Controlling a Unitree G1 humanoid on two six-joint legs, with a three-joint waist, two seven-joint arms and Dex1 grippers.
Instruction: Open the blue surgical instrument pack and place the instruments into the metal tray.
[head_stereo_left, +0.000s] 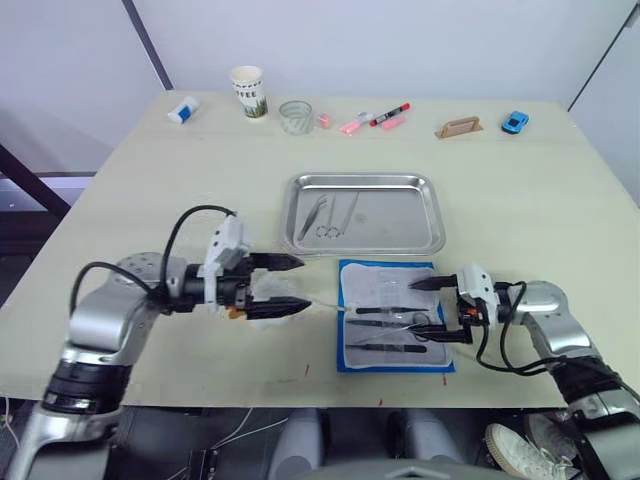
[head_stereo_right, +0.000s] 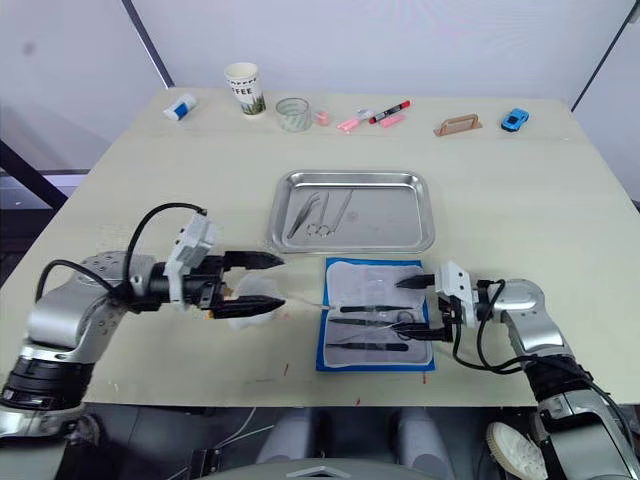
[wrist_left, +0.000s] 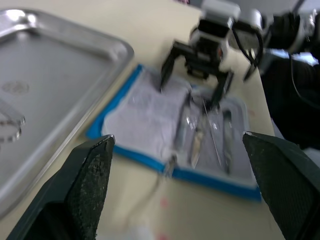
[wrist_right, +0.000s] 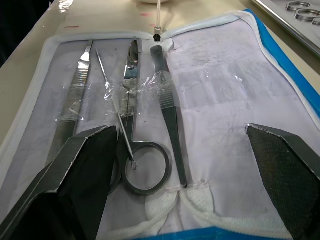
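Between the right gripper's (head_stereo_left: 432, 310) two black fingers, spread wide with nothing in them, lies the near right part of the opened blue surgical instrument pack (head_stereo_left: 392, 315). One finger reaches over the pack's far half and the other over its near half; I cannot tell whether either touches the lining. The right wrist view looks at a slant across the pale grey-white lining, where the instruments (wrist_right: 145, 115) lie side by side under clear film: a pair of tweezers, a thin probe, ring-handled scissors and a second slim forceps.

Left of the pack, the left gripper (head_stereo_left: 292, 282) also stands wide open and holds nothing. Its fingertips point toward the pack's left edge, and a crumpled bit of white wrapping (head_stereo_left: 262, 298) lies on the table (head_stereo_left: 150, 180) under them.

Just beyond the pack's far edge sits the metal tray (head_stereo_left: 430, 215), and a few silvery tools (head_stereo_left: 330, 218) already lie in its left part, ring handles toward the near side.

Along the table's far edge stand a paper cup (head_stereo_left: 248, 91), a small clear glass (head_stereo_left: 296, 116), pink and red markers (head_stereo_left: 375, 120), a small white and blue bottle (head_stereo_left: 183, 110), a tan holder (head_stereo_left: 459, 127) and a blue toy car (head_stereo_left: 515, 122).
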